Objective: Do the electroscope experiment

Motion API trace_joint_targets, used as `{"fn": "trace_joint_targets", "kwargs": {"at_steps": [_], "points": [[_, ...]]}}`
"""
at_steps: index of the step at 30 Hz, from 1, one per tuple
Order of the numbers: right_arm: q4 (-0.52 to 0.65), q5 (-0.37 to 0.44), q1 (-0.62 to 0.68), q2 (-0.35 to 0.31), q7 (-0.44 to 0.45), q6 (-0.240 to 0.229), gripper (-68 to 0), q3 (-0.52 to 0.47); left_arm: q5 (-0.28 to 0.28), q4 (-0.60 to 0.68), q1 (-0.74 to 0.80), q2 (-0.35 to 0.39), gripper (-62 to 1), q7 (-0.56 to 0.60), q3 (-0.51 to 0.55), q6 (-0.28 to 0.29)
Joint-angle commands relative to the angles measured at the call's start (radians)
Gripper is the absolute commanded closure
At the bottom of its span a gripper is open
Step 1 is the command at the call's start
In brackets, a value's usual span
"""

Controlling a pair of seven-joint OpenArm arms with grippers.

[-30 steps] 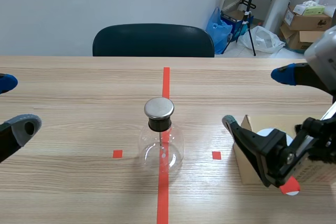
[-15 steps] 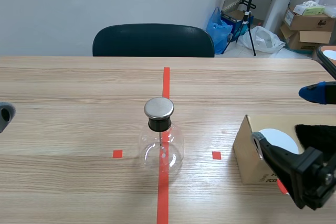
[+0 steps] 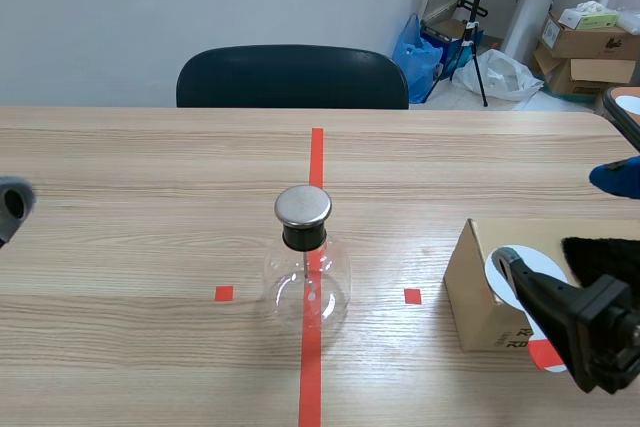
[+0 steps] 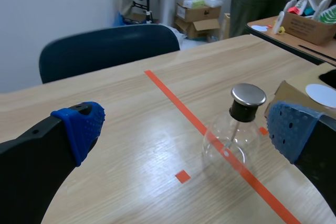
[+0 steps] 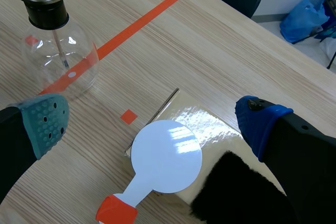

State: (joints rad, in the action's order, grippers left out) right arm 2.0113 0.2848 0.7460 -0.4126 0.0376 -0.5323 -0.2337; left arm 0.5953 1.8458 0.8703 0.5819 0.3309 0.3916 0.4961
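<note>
The glass electroscope flask, capped by a metal disc on a black stopper, stood at the centre of the frame on the bench, over the red tape line. At lower right sat a cardboard box carrying a white round paddle with an orange-red handle, and a piece of black fur beside it. The right gripper hung open above the box, fingers spread wide to either side of the paddle, holding nothing. The left gripper was open and empty too, at the left edge of the scene, well apart from the flask. A dark chair stood behind the bench at upper centre
</note>
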Motion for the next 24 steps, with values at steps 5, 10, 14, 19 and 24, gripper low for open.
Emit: {"fn": "trace_joint_targets", "kwargs": {"at_steps": [5, 10, 14, 19, 24], "points": [[0.004, 0.007, -0.010, -0.009, -0.074, 0.004, -67.9, 0.004, -0.003, 0.080, 0.045, -0.005, -62.3, 0.015, 0.006, -0.042], [0.004, 0.007, -0.011, -0.009, -0.090, 0.004, -67.9, 0.004, -0.042, 0.091, 0.050, -0.006, -62.3, 0.013, -0.012, -0.065], [0.004, 0.007, -0.012, -0.009, -0.064, 0.005, -67.9, 0.003, -0.082, 0.091, 0.049, -0.006, -62.3, 0.008, -0.027, -0.068], [0.004, 0.008, -0.012, -0.009, 0.007, 0.005, -67.9, 0.003, -0.092, 0.091, 0.049, -0.005, -62.3, 0.008, -0.034, -0.068], [0.004, 0.008, -0.012, -0.009, 0.030, 0.005, -67.9, 0.003, -0.092, 0.091, 0.049, -0.005, -62.3, 0.008, -0.034, -0.067]]}}
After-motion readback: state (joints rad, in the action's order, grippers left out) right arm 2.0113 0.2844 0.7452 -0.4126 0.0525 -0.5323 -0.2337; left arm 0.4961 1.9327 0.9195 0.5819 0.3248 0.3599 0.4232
